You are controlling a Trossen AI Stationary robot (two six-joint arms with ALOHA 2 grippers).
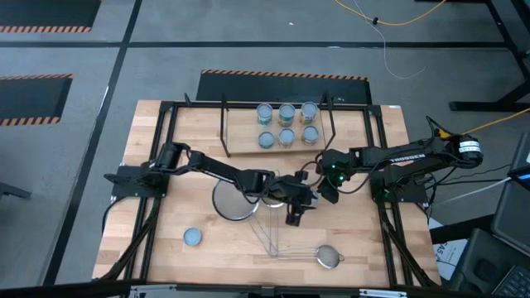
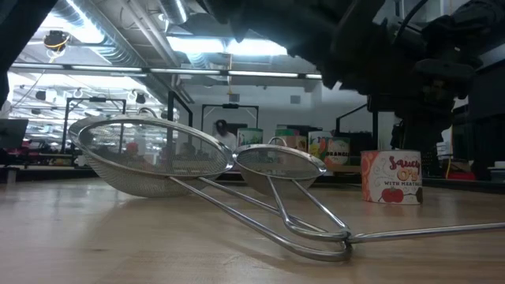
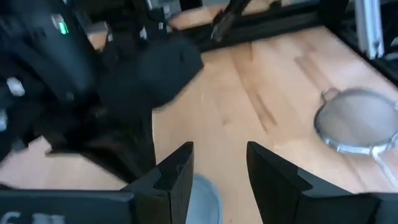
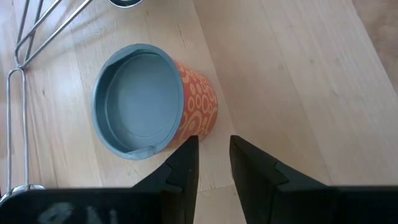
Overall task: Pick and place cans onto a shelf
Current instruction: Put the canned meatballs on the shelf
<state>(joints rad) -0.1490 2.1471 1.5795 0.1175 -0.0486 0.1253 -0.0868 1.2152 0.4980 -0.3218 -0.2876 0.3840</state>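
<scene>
Overhead and wrist views of a two-armed station at a wooden tabletop (image 1: 157,257). The shelf (image 1: 277,136), a low rack of black rods on a light board, stands at the middle of the tabletop's far edge and holds six cans (image 1: 286,112) upright in two rows of three, pale round tops upward. A seventh can (image 1: 192,237) stands alone near the near-left corner. An orange-red can (image 4: 155,102), upright with its blue-grey top showing, stands on the bare wood near the tabletop's centre, just beside the right hand (image 4: 214,155); that hand hangs over it with its fingers a narrow gap apart and holds nothing. The left hand (image 3: 217,168) reaches in from the left edge to the centre, close to the right arm, fingers partly open and empty, with the pale top of a can visible below the gap between them. Three steel mesh strainers lie on the tabletop, all empty: the large strainer (image 1: 233,201) left of centre, a middle-sized one beside it, the small strainer (image 1: 330,257) toward the near edge, their long wire handles meeting between them.
</scene>
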